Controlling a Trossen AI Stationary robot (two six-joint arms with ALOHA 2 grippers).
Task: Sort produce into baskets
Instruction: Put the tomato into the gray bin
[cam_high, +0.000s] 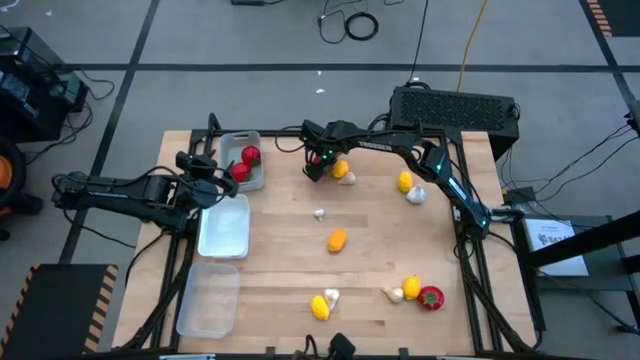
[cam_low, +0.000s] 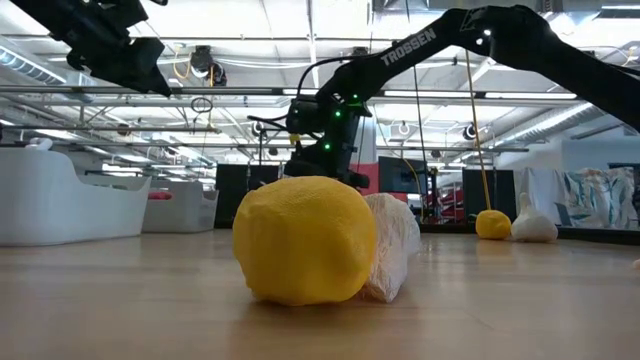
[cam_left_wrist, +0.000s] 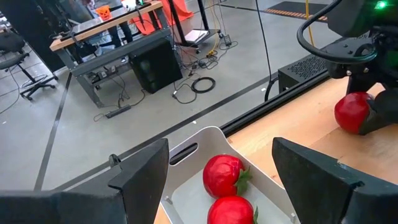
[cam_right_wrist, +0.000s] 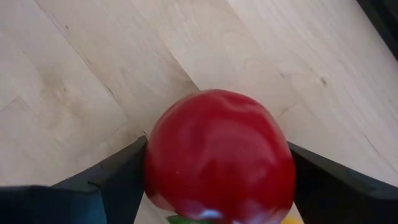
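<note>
Now right pincer (cam_right_wrist: 214, 180) around red piece (cam_right_wrist: 219, 155)

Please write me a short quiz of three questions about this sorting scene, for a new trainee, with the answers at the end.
1. True or false: the far tray at the table's left edge already holds two red pieces.
2. What sits between the right gripper's fingers? A) a yellow piece B) a red piece C) a garlic bulb
3. Fill in: the left gripper hangs open above the ______ tray.

Key
1. True. Two red pieces lie in it; the middle tray and the near tray hold no produce.
2. B. The red piece fills the gap between the fingers, just over the wooden table.
3. Far.
</note>
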